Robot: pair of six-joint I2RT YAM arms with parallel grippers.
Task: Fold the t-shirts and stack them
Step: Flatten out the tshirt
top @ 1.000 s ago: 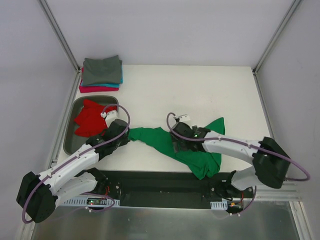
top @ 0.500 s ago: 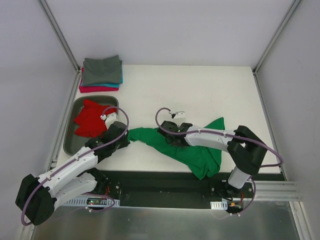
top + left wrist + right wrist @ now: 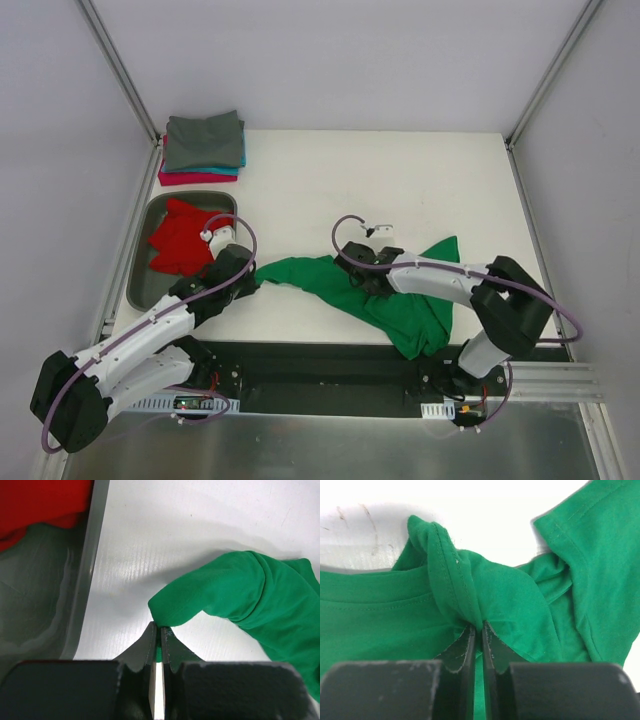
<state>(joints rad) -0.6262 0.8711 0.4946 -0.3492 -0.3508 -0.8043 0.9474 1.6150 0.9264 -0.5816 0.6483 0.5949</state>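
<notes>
We see a bright green t-shirt [image 3: 385,300] lying crumpled and unfolded on the white table [image 3: 400,180]. It sits in the lower middle of the overhead view, stretching from centre left down towards the lower right. The left gripper [image 3: 159,629] has its jaws pressed together on a tip of green cloth at the shirt's left end, near the grey metal tray [image 3: 143,288]. The right gripper [image 3: 476,626] sits over the middle of the shirt, jaws closed tight on a bunched, hemmed fold of the fabric. At the left of the overhead view, a red t-shirt [image 3: 180,238] lies rumpled inside the tray. In the upper left corner of the table we find a stack of folded t-shirts [image 3: 204,140]: grey on top, teal beneath it, pink-magenta at the bottom
</notes>
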